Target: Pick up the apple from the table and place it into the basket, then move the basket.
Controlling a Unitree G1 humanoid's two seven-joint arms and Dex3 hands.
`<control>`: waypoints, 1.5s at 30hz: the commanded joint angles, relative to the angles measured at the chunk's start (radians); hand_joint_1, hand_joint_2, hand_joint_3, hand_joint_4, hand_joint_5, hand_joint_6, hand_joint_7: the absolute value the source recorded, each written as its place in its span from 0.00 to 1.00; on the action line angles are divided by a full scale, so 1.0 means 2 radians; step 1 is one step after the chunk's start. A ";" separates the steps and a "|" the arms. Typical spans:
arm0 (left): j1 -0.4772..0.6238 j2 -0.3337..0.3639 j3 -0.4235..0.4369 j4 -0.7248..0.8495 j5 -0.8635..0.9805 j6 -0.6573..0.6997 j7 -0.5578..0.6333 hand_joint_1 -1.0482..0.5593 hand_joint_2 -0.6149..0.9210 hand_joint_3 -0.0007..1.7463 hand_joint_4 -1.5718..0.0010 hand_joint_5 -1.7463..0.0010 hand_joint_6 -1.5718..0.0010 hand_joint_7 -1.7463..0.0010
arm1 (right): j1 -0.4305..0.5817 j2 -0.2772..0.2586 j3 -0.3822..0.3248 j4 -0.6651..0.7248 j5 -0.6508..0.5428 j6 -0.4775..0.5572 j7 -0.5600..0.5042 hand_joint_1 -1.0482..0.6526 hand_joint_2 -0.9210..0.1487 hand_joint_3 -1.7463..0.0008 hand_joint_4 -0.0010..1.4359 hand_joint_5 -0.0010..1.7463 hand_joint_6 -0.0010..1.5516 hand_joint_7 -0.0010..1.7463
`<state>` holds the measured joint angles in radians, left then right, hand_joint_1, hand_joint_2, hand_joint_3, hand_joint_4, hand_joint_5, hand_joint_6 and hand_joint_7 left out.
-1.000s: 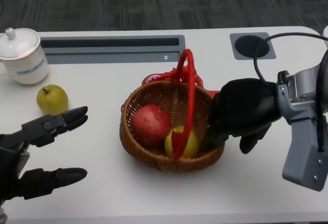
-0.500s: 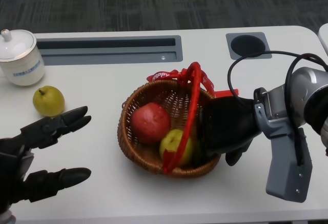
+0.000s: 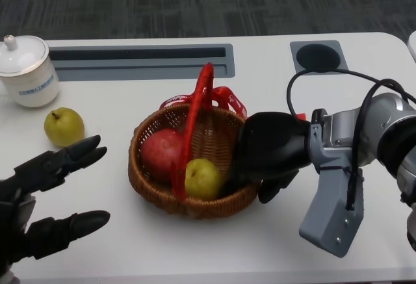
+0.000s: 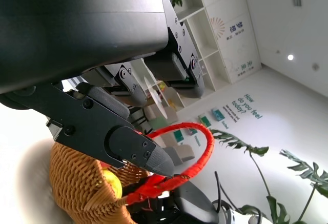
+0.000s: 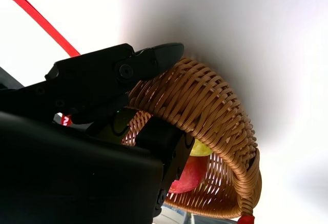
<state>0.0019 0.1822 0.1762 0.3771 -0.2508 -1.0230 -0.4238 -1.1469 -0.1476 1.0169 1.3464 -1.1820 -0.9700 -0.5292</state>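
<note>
right robot hand (image 3: 263, 157) grips the basket (image 3: 156, 190) rim; red apple (image 3: 158, 153) sits inside beside a yellow fruit (image 3: 203, 177); handle arches front to back; left robot hand (image 3: 39, 199) spread wide, holding nothing; white counter (image 3: 260, 89), dark carpet behind

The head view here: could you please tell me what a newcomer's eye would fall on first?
The wicker basket with its red handle at the table's middle draws the eye first, holding a red apple and a yellow-green fruit. The right hand grips its rim on the robot's right, fingers over the weave. The left hand hovers open at the lower left, near a pear and a lidded white cup.
</note>
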 commanded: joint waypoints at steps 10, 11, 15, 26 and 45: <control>0.027 -0.001 0.004 -0.033 0.000 -0.006 0.013 0.41 0.91 0.00 0.48 1.00 0.53 1.00 | 0.033 -0.009 -0.080 0.013 0.085 0.049 0.089 0.46 0.00 0.91 0.72 0.01 0.56 0.01; 0.031 -0.002 0.004 -0.038 0.000 -0.006 0.014 0.41 0.91 0.00 0.48 1.00 0.53 1.00 | 0.036 -0.009 -0.084 0.014 0.090 0.057 0.096 0.46 0.00 0.91 0.73 0.01 0.56 0.01; 0.053 -0.002 0.002 -0.064 -0.001 -0.001 0.017 0.40 0.90 0.00 0.48 1.00 0.52 0.99 | 0.039 -0.011 -0.104 0.022 0.109 0.122 0.141 0.47 0.00 0.91 0.70 0.00 0.55 0.00; 0.146 0.000 0.002 -0.155 0.013 -0.007 0.026 0.36 0.89 0.00 0.45 0.99 0.50 0.99 | 0.034 -0.023 -0.189 0.030 0.172 0.303 0.212 0.46 0.00 0.87 0.67 0.01 0.54 0.00; 0.270 -0.002 -0.005 -0.228 0.010 -0.001 0.031 0.39 0.90 0.00 0.42 0.99 0.48 0.99 | 0.054 -0.014 -0.277 0.030 0.223 0.402 0.252 0.27 0.07 0.99 0.51 0.00 0.41 0.00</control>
<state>0.5303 0.1741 0.1643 -0.0690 -0.2292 -1.0283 -0.3774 -1.0425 -0.1759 0.4775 1.4087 -0.7567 -0.1728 -0.0454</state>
